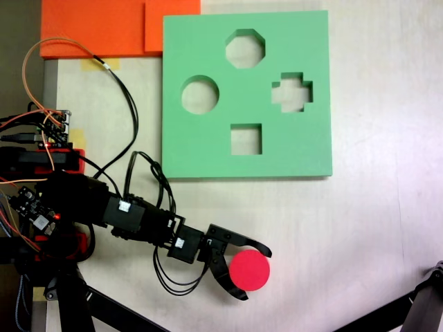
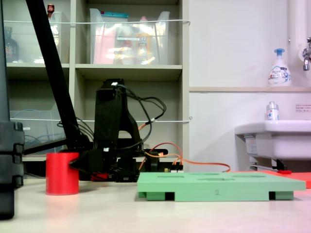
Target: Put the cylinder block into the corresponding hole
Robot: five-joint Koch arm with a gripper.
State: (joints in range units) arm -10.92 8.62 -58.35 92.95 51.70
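The red cylinder block [image 1: 249,270] stands upright on the pale table, near the front edge in a fixed view from above. My gripper [image 1: 255,274] is around the block, with one black jaw curved past each side of it; whether they press it I cannot tell. The green foam board [image 1: 208,152] lies flat farther back, and the circular hole [image 1: 200,95] is in its left part. In a low side fixed view the cylinder block [image 2: 62,173] rests on the table left of the green board [image 2: 218,187], with the black arm [image 2: 114,126] close behind it.
The board also has an octagonal cut-out [image 1: 245,48], a cross-shaped one [image 1: 291,92] and a square one [image 1: 246,139]. Orange foam sheets [image 1: 97,28] lie at the back left. Loose cables [image 1: 124,97] trail by the arm's base. A black stand leg [image 1: 422,304] crosses the front right corner.
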